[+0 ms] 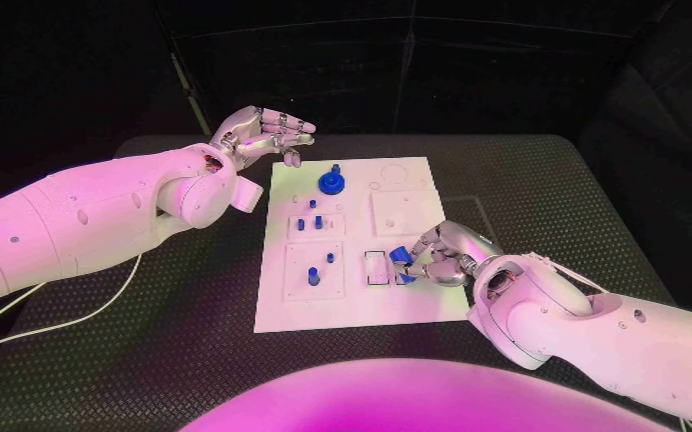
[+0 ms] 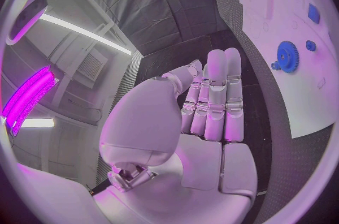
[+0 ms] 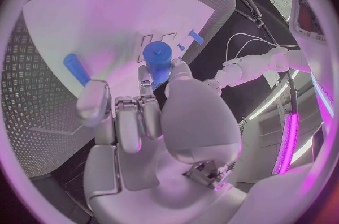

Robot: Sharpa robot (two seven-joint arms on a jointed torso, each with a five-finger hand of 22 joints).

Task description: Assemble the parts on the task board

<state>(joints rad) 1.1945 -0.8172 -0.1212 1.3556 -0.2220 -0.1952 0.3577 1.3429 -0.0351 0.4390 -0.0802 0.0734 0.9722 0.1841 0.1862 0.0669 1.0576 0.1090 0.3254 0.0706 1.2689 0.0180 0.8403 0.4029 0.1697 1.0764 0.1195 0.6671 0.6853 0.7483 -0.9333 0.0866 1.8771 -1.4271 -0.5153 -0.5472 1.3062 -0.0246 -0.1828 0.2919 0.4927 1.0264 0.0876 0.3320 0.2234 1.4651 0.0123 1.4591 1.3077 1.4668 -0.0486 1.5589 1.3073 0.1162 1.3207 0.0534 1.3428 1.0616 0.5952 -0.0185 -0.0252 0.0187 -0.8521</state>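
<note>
Head view: the right hand (image 1: 440, 257) pinches a blue peg (image 1: 407, 277) at the task board (image 1: 346, 302) near edge; lower it straight, I judge. Left hand (image 1: 264, 137) hovers empty, loosely spread, beyond the gear (image 1: 333, 183)

Right wrist view: fingers (image 3: 152, 105) clasp the peg (image 3: 159, 60) just above the board

Dark table (image 1: 188, 352) with a ribbed, diamond-patterned mat, rounded far corners. Behind it, black curtain walls (image 1: 433, 42) hung in panels, seams and folds visible. Overhead, a grey ceiling with a long white strip light (image 2: 85, 33) and a vent (image 2: 90, 67). Magenta light tubes (image 2: 28, 97) glowing at the side. White cable (image 1: 80, 314) trailing across the table's near left.
</note>
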